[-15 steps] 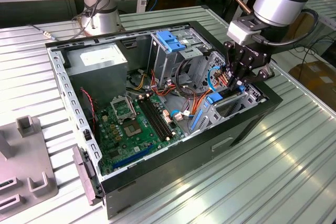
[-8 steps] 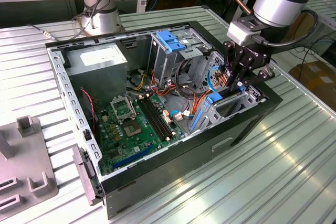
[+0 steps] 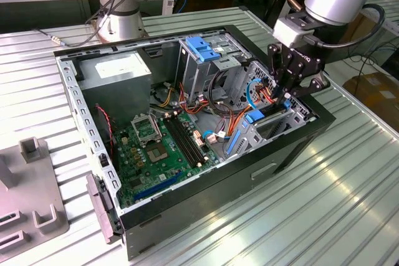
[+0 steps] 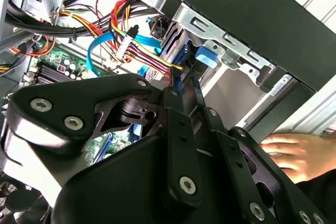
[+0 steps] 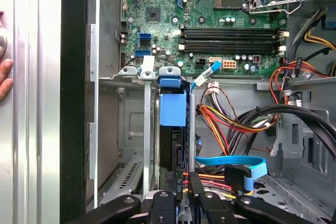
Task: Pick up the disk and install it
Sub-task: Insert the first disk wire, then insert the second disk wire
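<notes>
Ribbed metal bench (image 3: 349, 191), open computer case (image 3: 187, 216) lying on it, your gripper (image 3: 293, 88) at centre right of the exterior view

You have the fingers (image 5: 181, 184) part open on the rear edge of the disk (image 5: 172, 129), which stands on edge in the drive bay (image 5: 131, 145), centre of the first wrist view, blue bracket leading, so it can slide along the slot; a hand (image 4: 291, 153) rests outside the case

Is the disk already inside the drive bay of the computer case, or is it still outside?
Inside. In the first wrist view the disk stands on edge between the metal bay walls, with the gripper at its end.
</notes>
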Controlling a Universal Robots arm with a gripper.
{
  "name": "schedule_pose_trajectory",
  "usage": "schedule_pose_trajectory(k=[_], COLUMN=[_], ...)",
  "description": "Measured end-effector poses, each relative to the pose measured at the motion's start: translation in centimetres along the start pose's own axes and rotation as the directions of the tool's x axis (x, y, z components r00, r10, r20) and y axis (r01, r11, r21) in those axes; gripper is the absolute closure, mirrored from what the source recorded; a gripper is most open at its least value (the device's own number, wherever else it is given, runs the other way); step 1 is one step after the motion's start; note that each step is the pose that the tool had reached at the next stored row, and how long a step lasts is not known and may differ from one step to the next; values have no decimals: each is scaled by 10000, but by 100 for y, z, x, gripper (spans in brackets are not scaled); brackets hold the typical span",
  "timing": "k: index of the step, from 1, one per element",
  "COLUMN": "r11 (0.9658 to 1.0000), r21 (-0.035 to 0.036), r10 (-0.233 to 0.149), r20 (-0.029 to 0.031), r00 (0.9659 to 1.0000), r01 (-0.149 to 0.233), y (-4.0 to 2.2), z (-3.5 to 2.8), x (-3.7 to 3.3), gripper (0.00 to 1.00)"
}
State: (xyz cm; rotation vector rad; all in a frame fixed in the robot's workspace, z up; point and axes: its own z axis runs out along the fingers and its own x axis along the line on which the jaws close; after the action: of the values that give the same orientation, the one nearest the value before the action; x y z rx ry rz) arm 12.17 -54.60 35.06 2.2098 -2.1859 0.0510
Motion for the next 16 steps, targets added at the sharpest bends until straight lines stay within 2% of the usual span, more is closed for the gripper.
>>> schedule_pose_trajectory(k=[5, 9, 16], r11=[10000, 10000, 10000], r21=[0, 0, 0], r10=[0, 0, 0], r20=[-3, -3, -6], r00=[10000, 10000, 10000], r01=[0, 0, 0], y=[0, 0, 0], z=[-1, -1, -1], x=[0, 0, 0], gripper=[76, 89, 89])
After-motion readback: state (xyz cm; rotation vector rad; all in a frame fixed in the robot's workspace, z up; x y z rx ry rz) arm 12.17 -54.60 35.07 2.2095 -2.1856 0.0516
